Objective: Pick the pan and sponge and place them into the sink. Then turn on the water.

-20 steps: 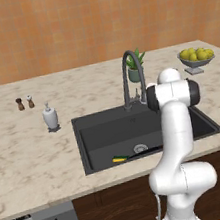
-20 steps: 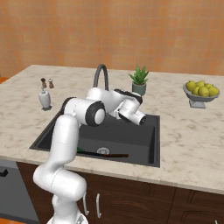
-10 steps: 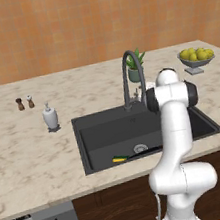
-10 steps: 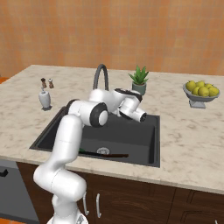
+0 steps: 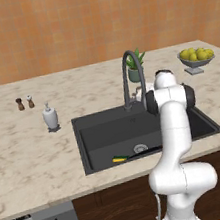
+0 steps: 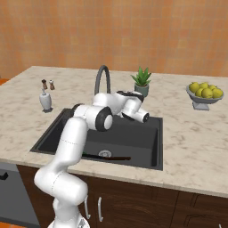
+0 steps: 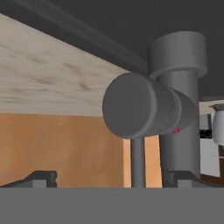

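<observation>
The sink point(image 5: 93, 135) is dark grey, as is its arched faucet point(image 5: 128, 76). A yellow sponge point(image 5: 119, 158) with a green top lies beside the black pan point(image 5: 142, 152). The surface point(image 5: 28, 156) is beige marble (veined). The wall point(image 5: 68, 28) is orange, the soap dispenser point(image 5: 50, 117) white, the fruit point(image 5: 197, 54) yellow.

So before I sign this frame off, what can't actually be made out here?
- Pan body: in both base views its shape is unclear; just a thin strip shows.
- Sponge: a tiny yellow-green sliver in the left base view; its shape is unreadable.
- Gripper: the hand view shows both tips, apart, but contact with the faucet handle is unclear.
- Water: no stream shows, but the arm hides the faucet spout in the right base view.
</observation>
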You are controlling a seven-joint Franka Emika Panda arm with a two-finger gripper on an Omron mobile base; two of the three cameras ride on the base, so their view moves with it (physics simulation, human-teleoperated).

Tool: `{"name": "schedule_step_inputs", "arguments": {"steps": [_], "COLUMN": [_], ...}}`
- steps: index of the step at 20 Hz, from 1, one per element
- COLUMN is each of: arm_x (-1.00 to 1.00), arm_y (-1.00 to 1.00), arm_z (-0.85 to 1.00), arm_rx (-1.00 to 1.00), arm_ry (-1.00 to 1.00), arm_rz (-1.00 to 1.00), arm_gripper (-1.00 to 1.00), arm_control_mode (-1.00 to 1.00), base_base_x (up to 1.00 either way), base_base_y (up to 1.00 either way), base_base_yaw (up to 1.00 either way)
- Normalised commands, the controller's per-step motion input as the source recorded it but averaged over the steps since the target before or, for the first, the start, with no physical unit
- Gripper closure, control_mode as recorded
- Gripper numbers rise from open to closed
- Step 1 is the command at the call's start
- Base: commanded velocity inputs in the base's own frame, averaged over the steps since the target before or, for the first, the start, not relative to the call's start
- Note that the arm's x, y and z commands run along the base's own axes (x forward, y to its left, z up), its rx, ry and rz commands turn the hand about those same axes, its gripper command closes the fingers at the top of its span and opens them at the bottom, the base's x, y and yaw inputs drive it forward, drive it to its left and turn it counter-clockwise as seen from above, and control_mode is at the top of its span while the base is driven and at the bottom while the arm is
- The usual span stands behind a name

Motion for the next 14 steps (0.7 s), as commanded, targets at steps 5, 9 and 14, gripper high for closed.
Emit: {"name": "schedule_step_inputs", "arguments": {"steps": [5, 9, 14], "arm_x": [0.05, 0.01, 0.03], "arm_y": [0.0, -0.01, 0.0], "arm_z": [-0.17, -0.12, -0.03], "arm_rx": [0.0, 0.0, 0.0], "arm_ry": [0.0, 0.0, 0.0], "arm_rz": [0.0, -0.01, -0.09], "arm_gripper": [1.0, 1.0, 1.0], "arm_control_mode": [-1.0, -1.0, -1.0], "base_base_x": [0.0, 0.0, 0.0], "base_base_y": [0.0, 0.0, 0.0], "base_base_yaw": [0.0, 0.0, 0.0]}}
